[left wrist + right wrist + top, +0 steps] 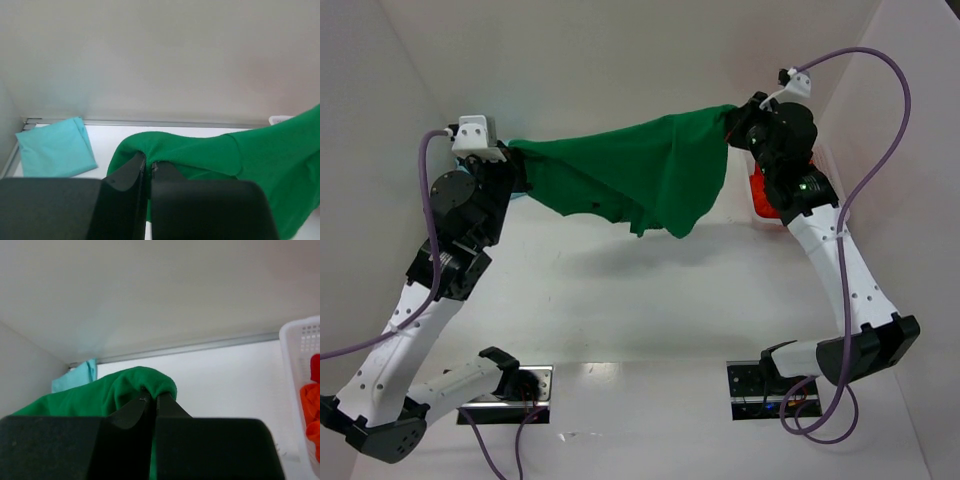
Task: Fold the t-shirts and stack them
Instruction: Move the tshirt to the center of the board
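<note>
A dark green t-shirt (630, 175) hangs in the air, stretched between both arms above the table. My left gripper (512, 160) is shut on its left end, and the left wrist view shows the jaws (148, 162) pinching a green fold (200, 150). My right gripper (735, 122) is shut on the other end; cloth bunches over its tips (154, 399). A folded pale teal t-shirt (55, 147) lies flat at the back left, also seen as a teal edge (75, 376). Red t-shirts (311, 410) sit in the basket.
A white mesh basket (295, 370) stands at the back right, partly hidden behind the right arm (760, 195). White walls close in the table on the left, back and right. The arm bases (620, 390) stand at the near edge.
</note>
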Robot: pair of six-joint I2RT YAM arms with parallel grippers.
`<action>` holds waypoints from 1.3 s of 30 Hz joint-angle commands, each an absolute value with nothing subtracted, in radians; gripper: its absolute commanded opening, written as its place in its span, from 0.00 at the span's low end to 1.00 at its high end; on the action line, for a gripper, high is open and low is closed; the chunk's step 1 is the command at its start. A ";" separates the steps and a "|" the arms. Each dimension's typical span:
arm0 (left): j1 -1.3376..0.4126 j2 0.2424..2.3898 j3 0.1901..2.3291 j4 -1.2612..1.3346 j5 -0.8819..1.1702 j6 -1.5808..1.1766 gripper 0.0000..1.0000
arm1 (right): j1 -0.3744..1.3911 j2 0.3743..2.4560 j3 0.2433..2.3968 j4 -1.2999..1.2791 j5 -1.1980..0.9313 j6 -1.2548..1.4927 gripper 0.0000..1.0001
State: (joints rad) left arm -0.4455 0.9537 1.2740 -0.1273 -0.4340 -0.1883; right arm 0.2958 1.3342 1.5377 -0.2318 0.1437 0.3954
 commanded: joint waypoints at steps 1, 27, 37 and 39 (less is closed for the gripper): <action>-0.437 0.951 1.346 -0.102 -0.492 -0.149 0.00 | 0.285 1.331 1.449 -0.213 0.206 0.391 0.00; -0.437 1.057 1.322 -0.169 -0.305 -0.217 0.00 | 0.285 1.244 0.950 -0.316 0.081 0.551 0.30; -0.437 1.087 1.117 -0.160 -0.175 -0.327 0.00 | 0.285 1.279 0.950 -0.365 0.081 0.543 0.33; -0.437 1.102 1.117 -0.160 -0.175 -0.327 0.00 | 0.285 1.292 0.959 -0.367 0.083 0.541 0.33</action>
State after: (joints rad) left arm -0.4427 1.0894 1.1159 -0.2215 -0.2123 -0.2838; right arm 0.2922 1.2675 0.9459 -0.3383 0.0609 0.5432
